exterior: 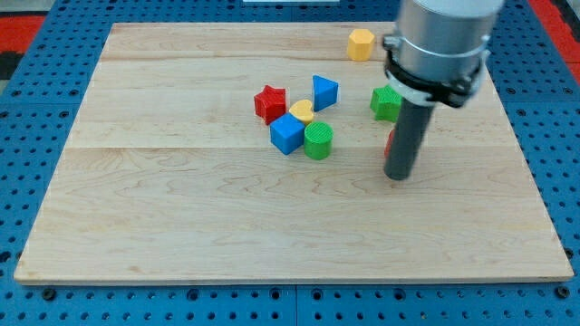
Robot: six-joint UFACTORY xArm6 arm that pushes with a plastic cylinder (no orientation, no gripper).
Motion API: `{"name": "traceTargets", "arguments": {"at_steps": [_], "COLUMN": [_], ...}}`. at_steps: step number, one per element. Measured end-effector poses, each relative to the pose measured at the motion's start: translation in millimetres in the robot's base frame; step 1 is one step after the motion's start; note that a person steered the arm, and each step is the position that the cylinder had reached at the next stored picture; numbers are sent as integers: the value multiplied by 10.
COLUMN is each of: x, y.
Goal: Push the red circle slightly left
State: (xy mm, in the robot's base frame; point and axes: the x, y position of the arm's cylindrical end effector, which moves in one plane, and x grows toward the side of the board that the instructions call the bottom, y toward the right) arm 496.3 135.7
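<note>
The red circle (389, 142) shows only as a thin red sliver at the left edge of my dark rod, which hides most of it. My tip (398, 175) rests on the board just below and in front of it, at the view's right. A green block (385, 102) sits just above the rod's left side, partly hidden by the arm. A cluster lies to the left: a red star (269, 102), a blue triangle-like block (323, 91), a small yellow heart (302, 111), a blue cube (286, 133) and a green cylinder (318, 140).
A yellow hexagon-like block (361, 43) sits near the top edge. The wooden board (181, 217) lies on a blue pegboard. The grey arm body (439, 45) covers the top right.
</note>
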Motion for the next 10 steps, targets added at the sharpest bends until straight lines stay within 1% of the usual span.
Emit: {"name": "traceTargets", "arguments": {"at_steps": [1,2,4,5,6,7,8,10], "x": [115,-60,-152,-534,-658,-658,-481,-465], "y": [603,1005,529,527,516,570,538,-63]}}
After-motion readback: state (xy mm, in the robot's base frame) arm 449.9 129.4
